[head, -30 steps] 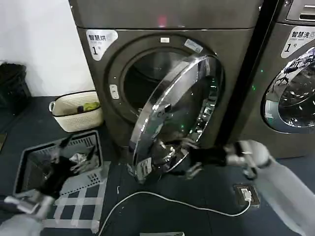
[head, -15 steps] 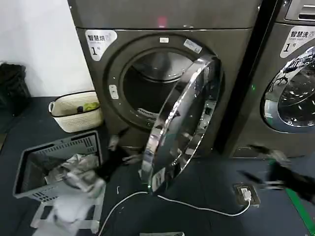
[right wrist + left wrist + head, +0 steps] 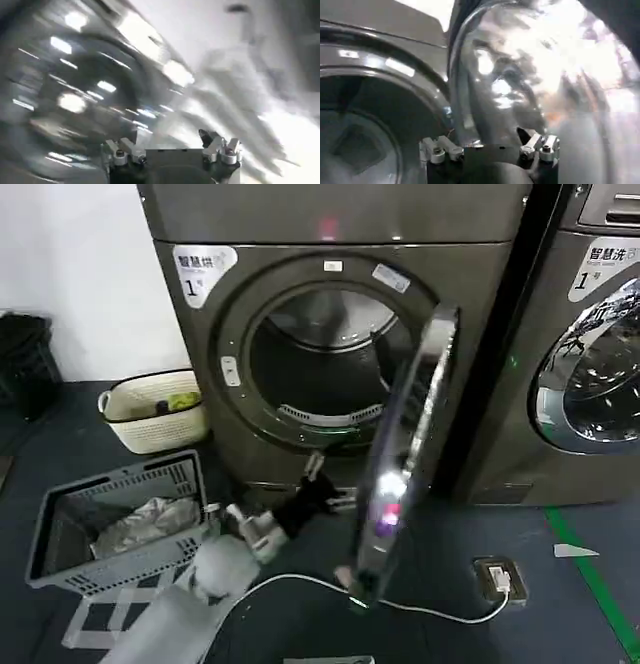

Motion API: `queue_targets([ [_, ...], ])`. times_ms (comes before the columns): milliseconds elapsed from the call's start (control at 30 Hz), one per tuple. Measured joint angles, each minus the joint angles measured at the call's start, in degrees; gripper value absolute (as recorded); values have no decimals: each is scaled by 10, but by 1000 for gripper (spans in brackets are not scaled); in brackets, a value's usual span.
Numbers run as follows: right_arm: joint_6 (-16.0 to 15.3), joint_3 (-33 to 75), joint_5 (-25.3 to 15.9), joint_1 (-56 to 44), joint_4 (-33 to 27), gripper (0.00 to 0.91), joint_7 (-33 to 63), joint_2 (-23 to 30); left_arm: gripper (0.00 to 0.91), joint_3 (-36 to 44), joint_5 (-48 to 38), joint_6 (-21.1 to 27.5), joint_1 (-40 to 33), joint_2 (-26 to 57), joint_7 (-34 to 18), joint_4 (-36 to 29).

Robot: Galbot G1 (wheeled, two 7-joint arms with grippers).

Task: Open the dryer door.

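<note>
You've got the dark grey front-loading dryer (image 3: pixel 340 224) dead ahead w/ its round chrome-rimmed glass door (image 3: pixel 405 454) swung well off the cabinet. The door shows you nearly edge-on, hinged on the right side of the opening, and its lower edge hangs over the white cable (image 3: pixel 420 609) on the floor. The drum opening (image 3: pixel 320 374) is fully exposed.

Your left gripper (image 3: pixel 312 477) sits low in front of the dryer, just below the opening's bottom rim and just beside the door's inner face. Head view can't tell you whether it touches the door. In the left wrist view the gripper (image 3: pixel 490 150) faces the door's glass bowl (image 3: pixel 520 75) close up, w/ the opening's rim off to one side. It's open.

Your right gripper (image 3: pixel 170 150) shows in the right wrist view against a smeared background. Where it is and how it's set: can't tell.

Floor items on your left:
- Grey slatted plastic laundry basket (image 3: pixel 110 524) w/ crumpled cloth inside, near the left arm.
- Cream oval basket (image 3: pixel 150 409) against the wall, beside the dryer's left side.

A second grey machine w/ a chrome door (image 3: pixel 590 374) stands just beside the dryer on the right.
</note>
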Motion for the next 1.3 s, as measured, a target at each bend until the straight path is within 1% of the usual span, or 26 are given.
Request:
queue_targets([
  [67,-33,21,-19,-4,-1,907,61,15,907,16,-1,0,-19,-8,1,10],
  [133,-54,39,-27,-5,-7,907,117,30,907,28,-1,0,-37,-17,1,22],
  [233,-61,63,-51,-2,-16,907,150,47,907,48,-2,2,-62,-34,2,41],
  [333,-68,89,-58,-4,-24,907,178,57,907,70,-2,3,-85,-50,1,58],
  [467,-68,124,-63,-10,-38,907,191,63,907,106,-2,2,-119,-72,2,82],
  [567,-61,140,-63,-11,-43,907,200,68,907,137,-1,1,-149,-92,2,106],
  [700,-72,158,-63,-10,-45,907,218,77,907,173,1,1,-191,-125,1,142],
  [767,-72,167,-63,-10,-45,907,223,81,907,189,2,1,-209,-142,1,163],
  [1067,-67,183,-69,-4,-44,907,257,96,907,237,15,2,-286,-213,0,249],
  [1167,-58,183,-69,-3,-49,907,260,99,907,241,34,11,-306,-233,-2,273],
  [1300,-43,180,-70,-2,-55,907,260,102,907,240,36,10,-327,-259,-2,314],
])
